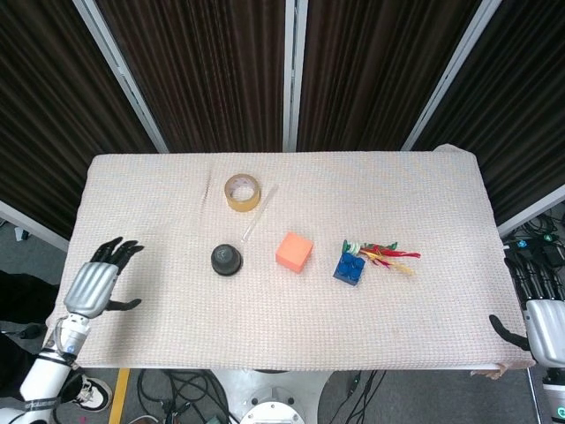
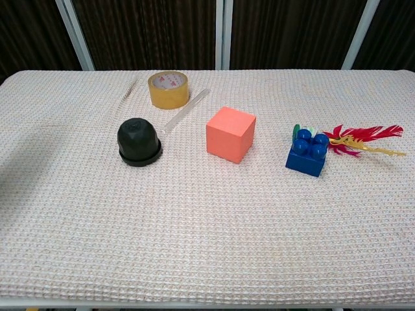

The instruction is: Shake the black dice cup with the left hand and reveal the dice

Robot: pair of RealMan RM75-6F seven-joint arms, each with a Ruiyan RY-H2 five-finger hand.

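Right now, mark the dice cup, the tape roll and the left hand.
black dice cup (image 2: 138, 138), chest view, on its domed top.
tape roll (image 2: 168, 90), chest view, on its outer side.
left hand (image 1: 93, 287), head view, on the back of the hand.

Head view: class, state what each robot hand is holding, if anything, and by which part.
Nothing is held. The left hand hovers open, fingers spread; the right hand is empty at the table edge.

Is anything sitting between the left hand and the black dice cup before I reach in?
Nothing visible. The left hand, open at the table's left edge, has only bare cloth between it and the black dice cup. The tape roll and clear rod lie behind the cup, the orange cube beyond it.
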